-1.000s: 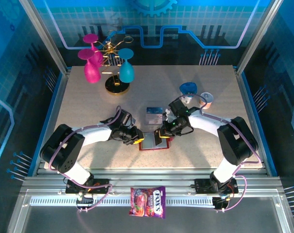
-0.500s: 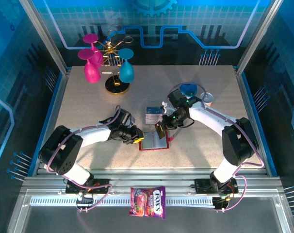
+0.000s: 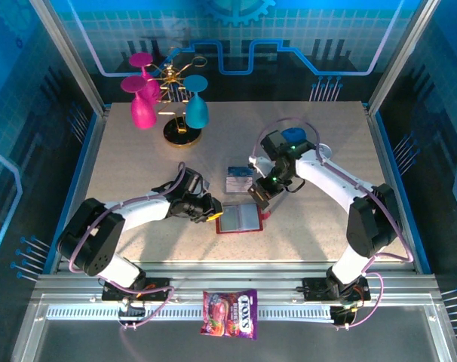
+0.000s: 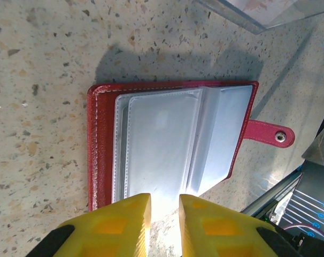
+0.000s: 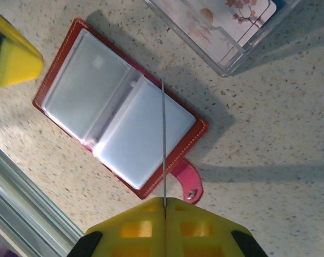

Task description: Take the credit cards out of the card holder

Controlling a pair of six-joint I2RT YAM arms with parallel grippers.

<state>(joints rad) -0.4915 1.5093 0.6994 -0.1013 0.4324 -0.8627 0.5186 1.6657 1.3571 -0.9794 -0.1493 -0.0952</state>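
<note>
The red card holder (image 3: 238, 219) lies open on the tabletop (image 3: 138, 166), its near-left edge close to the part-open left gripper (image 4: 164, 206) jaws. The right gripper (image 5: 164, 206) jaws clamp a thin card (image 5: 163, 144) edge-on above it, near a clear tray (image 3: 240, 179) of cards

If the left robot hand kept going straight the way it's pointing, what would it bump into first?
Most likely the card holder. In the left wrist view the left gripper sits right at the open red wallet's near edge, fingertips almost on its clear pockets. Whether it already touches is hard to tell.
</note>
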